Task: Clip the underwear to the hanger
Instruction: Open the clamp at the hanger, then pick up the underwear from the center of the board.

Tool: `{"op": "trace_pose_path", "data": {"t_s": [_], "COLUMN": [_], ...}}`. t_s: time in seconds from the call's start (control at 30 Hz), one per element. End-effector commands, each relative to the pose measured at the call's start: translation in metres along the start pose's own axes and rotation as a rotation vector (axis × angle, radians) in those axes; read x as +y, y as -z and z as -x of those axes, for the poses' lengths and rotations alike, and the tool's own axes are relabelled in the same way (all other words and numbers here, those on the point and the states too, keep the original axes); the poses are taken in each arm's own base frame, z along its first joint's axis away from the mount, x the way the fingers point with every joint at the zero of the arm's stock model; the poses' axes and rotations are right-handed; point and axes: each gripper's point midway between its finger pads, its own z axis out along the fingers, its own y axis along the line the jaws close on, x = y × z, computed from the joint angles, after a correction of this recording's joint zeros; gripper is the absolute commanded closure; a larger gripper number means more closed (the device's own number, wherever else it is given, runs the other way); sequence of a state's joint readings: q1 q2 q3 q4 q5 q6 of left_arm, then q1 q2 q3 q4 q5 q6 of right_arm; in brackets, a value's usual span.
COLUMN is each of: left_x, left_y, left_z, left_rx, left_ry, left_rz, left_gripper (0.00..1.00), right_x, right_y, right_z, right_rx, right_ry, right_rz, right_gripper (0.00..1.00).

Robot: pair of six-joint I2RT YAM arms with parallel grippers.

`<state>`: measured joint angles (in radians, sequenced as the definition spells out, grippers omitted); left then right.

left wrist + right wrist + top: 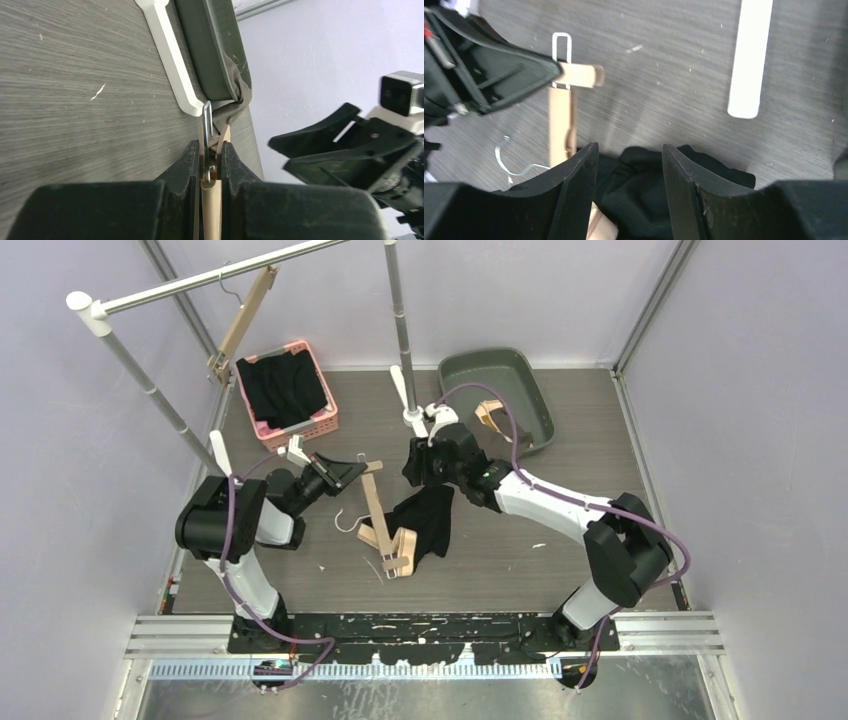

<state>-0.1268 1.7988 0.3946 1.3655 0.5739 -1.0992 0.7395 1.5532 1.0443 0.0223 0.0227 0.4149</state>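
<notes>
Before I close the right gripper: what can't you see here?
- Top view: whether the underwear is already in the near clips of the hanger; cloth overlaps them.
- Right wrist: the underwear's lower part, cut off by the bottom edge and the right gripper.
- Left wrist: most of the hanger, hidden behind the left gripper.

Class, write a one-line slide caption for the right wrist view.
Open right gripper poised over the black underwear while the left gripper pinches the hanger clip.
</notes>
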Motion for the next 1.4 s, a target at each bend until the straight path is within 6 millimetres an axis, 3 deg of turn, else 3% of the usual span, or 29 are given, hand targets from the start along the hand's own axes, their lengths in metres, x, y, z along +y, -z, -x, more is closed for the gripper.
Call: {"op": "trace_pose_path", "data": {"t_s": [0.0, 0.2, 0.5, 0.83, 1.37], "left_x": [-0.029, -0.034, -0.020, -0.009, 0.007], "left_y": [0.013, 0.022, 0.047, 0.062, 0.076], "left_z": [0.006, 0.007, 0.021, 0.027, 0.035], "left_rx": [0.018, 0.024, -0.018, -0.031, -0.065], "left_ry": [-0.022, 0.005, 0.036, 0.052, 0.080], "left_rz": [-0.103, -0.113, -0.069, -0.043, 0.003], "left_gripper": [1.00, 1.00, 1.00, 1.00, 1.00], "right_x": [0.001, 0.017, 0.039, 0.062, 0.087], "right_y": [-0.006, -0.020, -0.044, -0.066, -0.086], "right_z": [-0.019, -0.040, -0.063, -0.070, -0.084], "right_rx": [0.092, 0.180, 0.246, 0.258, 0.291], "right_ry": [0.085, 0.142, 0.202, 0.264, 0.337], "right_rz": [0.022, 0.107, 0.189, 0.274, 0.351], "right_gripper": [0.46, 0.47, 0.45, 0.44, 0.43]}}
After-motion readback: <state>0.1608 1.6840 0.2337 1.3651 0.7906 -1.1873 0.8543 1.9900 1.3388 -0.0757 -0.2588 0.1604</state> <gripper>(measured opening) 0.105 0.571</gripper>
